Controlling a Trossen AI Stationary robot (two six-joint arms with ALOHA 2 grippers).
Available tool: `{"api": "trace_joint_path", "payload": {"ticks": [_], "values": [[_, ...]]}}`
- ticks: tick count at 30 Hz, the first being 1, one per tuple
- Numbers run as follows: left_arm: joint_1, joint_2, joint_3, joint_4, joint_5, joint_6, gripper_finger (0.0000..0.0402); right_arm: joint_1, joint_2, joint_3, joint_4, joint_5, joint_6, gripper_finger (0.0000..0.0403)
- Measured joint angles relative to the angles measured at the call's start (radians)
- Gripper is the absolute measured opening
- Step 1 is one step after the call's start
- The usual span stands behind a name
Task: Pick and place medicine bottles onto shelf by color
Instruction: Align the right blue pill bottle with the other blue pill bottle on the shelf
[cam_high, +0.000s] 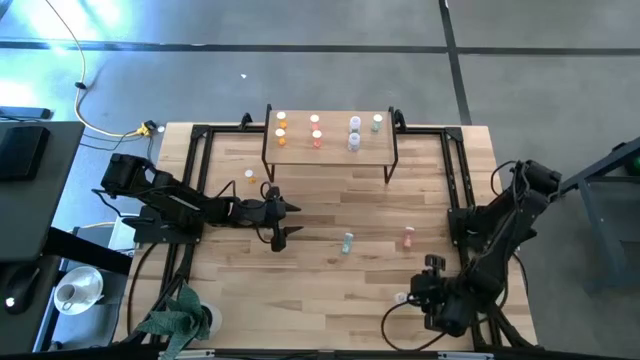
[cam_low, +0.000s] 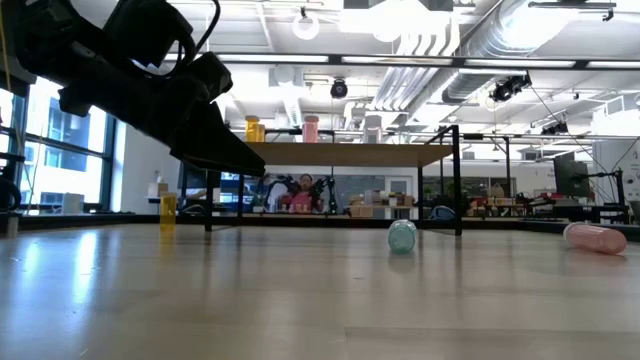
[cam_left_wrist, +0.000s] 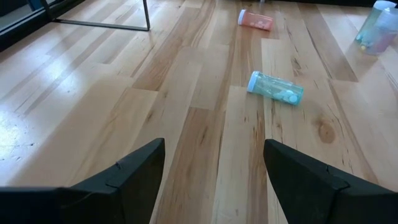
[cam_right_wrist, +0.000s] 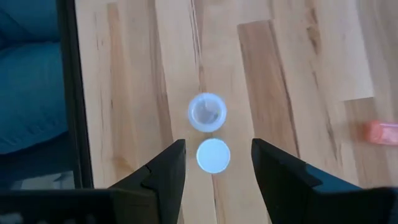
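Risk: spread left gripper (cam_high: 283, 220) nudges the lying teal bottle (cam_high: 347, 242), which rolls across the worktop (cam_high: 320, 280); right gripper (cam_high: 428, 290) is parted, empty.

No readable text

Nothing legible stands anywhere: the medicine bottles (cam_left_wrist: 275, 88) carry no label that can be made out (nor do the far room's fittings).
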Motion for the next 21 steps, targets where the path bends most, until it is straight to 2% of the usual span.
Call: {"api": "trace_joint_path", "payload": {"ticks": [21], "values": [[0.0,0.0,0.0,0.0,0.0,-0.001,0.0264,0.011,0.123,0.0,0.016,-0.034,0.089,0.0174]]}}
